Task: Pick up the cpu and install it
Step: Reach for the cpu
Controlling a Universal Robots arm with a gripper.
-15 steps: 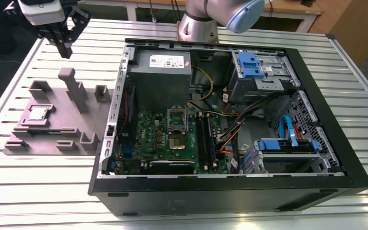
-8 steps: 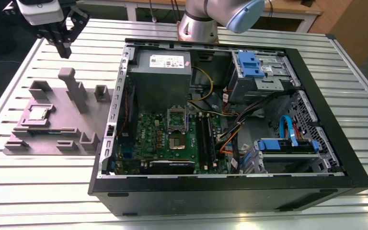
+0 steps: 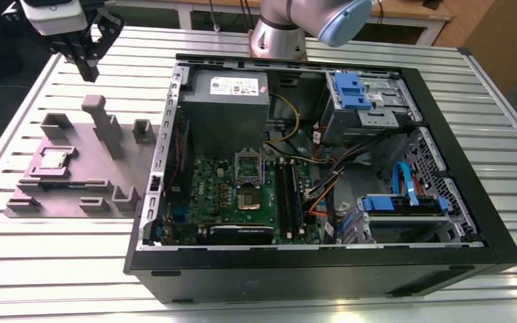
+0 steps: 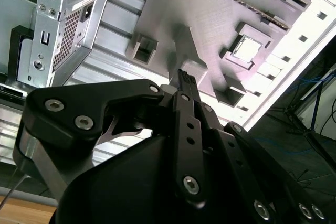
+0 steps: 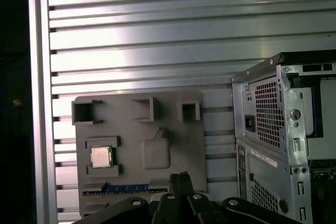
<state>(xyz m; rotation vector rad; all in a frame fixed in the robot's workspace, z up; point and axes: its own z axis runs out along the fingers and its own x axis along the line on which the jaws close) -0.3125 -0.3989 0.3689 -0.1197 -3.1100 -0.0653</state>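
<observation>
**Pincer high above the tray, chip not yet picked**

The slatted metal table carries the open computer case. At nine o'clock of the case in the exterior view sits a grey tray of pockets and posts.

The step in hand, I judge, is the reach for the cpu. To do it well, the pincer should line up square over the chip and part its fingers wider than the chip before it descends. It should come down plumb, so that it clears the tall post standing near the pocket. The grip belongs on the chip's thin edges, light and level.

As it stands, the fingers are pressed together with nothing between them, as seen in both wrist views. The cpu lies flat in its pocket on the tray. In the exterior view it is at about six to seven o'clock of the pincer, well apart from it and untouched.
</observation>
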